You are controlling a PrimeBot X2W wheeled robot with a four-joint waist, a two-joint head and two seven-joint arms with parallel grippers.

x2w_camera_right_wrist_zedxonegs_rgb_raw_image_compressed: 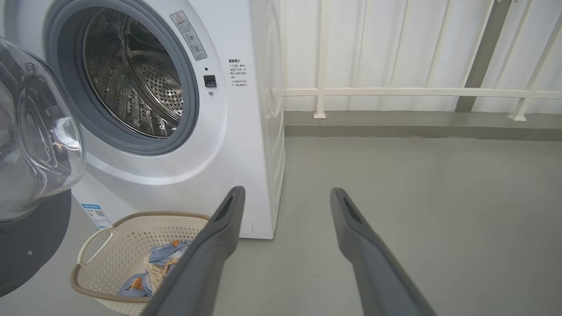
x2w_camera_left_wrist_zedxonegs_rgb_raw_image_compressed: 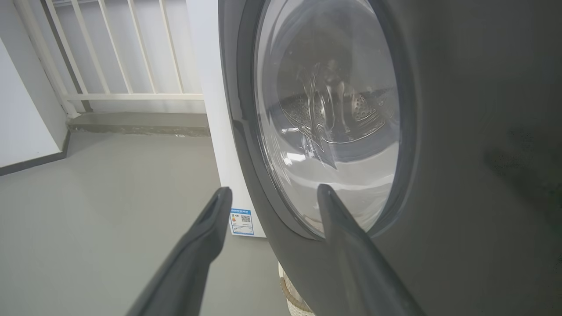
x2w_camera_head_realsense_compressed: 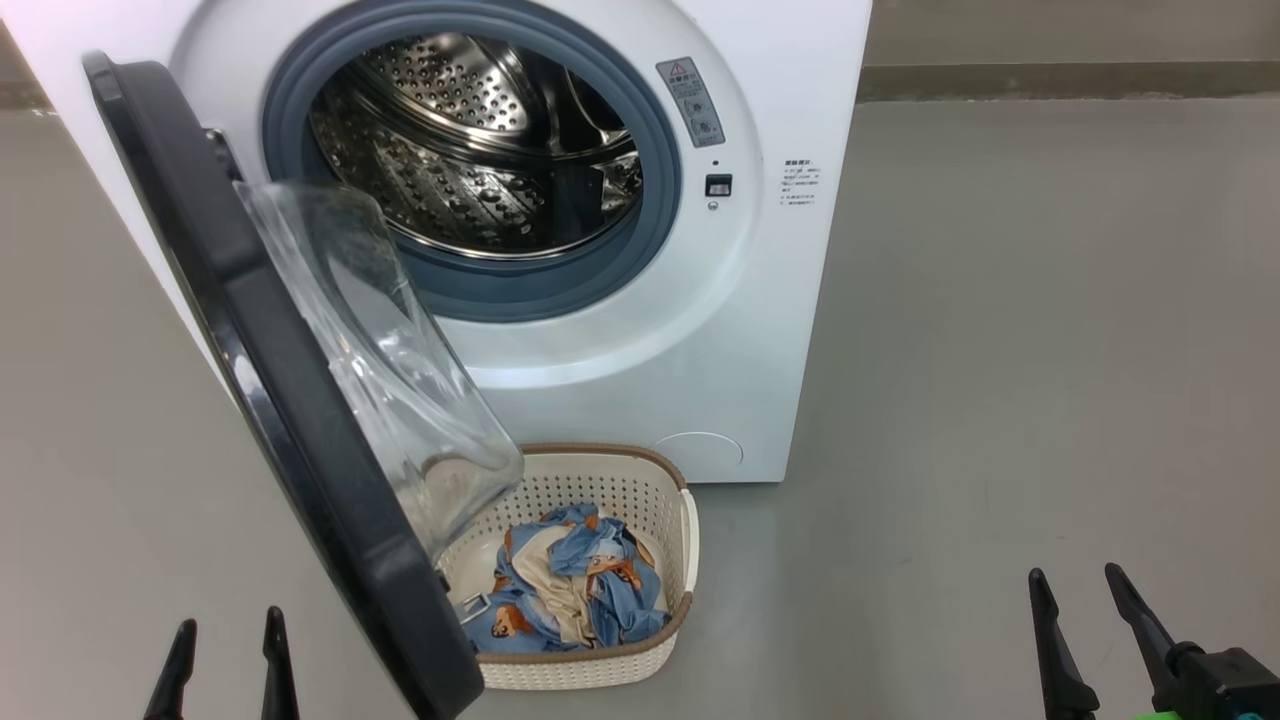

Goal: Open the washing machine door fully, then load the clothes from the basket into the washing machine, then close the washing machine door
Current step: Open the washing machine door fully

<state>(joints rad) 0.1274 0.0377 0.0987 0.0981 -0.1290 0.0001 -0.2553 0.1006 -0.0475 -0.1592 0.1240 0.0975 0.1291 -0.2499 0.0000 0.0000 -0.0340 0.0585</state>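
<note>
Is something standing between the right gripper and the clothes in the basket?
Nothing visible does. Bare floor lies between the right gripper and the basket, and the clothes lie uncovered. The open door hangs over the basket's left part.

Head cam: high up, pitched forward and down at the washing machine (x2w_camera_head_realsense_compressed: pixel 650 380) front, mid range. The left gripper (x2w_camera_head_realsense_compressed: pixel 228 620) and right gripper (x2w_camera_head_realsense_compressed: pixel 1074 572) tips poke in at its bottom edge.
Left wrist cam: looks along its fingers (x2w_camera_left_wrist_zedxonegs_rgb_raw_image_compressed: pixel 193 245), very close on the outer face of the washing machine door (x2w_camera_left_wrist_zedxonegs_rgb_raw_image_compressed: pixel 461 197), just ahead-right of the left gripper.
Right wrist cam: low, washing machine front ahead-left of the right gripper, basket (x2w_camera_right_wrist_zedxonegs_rgb_raw_image_compressed: pixel 162 214) nearest.
Head and right wrist share drum (x2w_camera_head_realsense_compressed: pixel 470 150), washing machine door, basket.
</note>
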